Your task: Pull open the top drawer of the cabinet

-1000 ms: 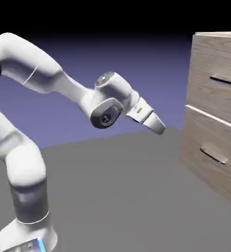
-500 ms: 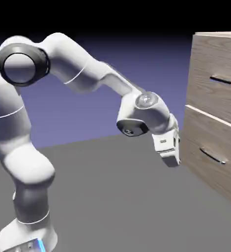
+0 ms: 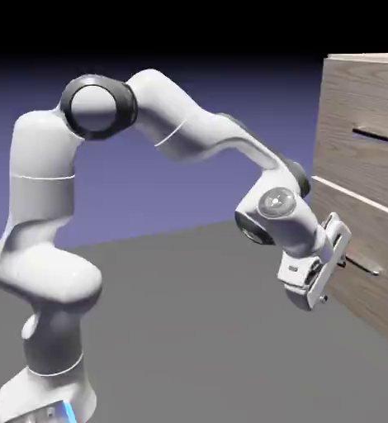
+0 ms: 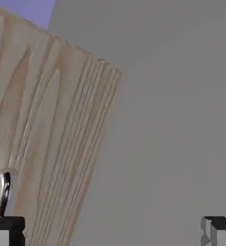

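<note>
The cabinet [image 3: 346,107] stands at the exterior view's right, light brown wood grain with two stacked drawer fronts. The top drawer [image 3: 358,157] is flush with the cabinet, and its slim silver handle [image 3: 377,135] is free. My gripper [image 3: 335,268] sits well below that handle, level with the lower drawer's handle [image 3: 364,264] and close in front of it. It is open and holds nothing. In the hand view the cabinet's wood [image 4: 52,134] fills the left. One end of a silver handle [image 4: 4,192] shows just above my left fingertip [image 4: 4,231]. The gripper [image 4: 112,235] has the cabinet's wood and grey floor between its tips.
The grey table [image 3: 197,330] stretches between my base and the cabinet. A pale seam [image 3: 354,200] divides the two drawer fronts. My forearm and wrist [image 3: 272,211] arch over from the left toward the cabinet's lower half.
The arm has swung down and to the right, toward the cabinet. The hand turned from pointing downward to facing the lower drawer front. The gripper stayed open.
</note>
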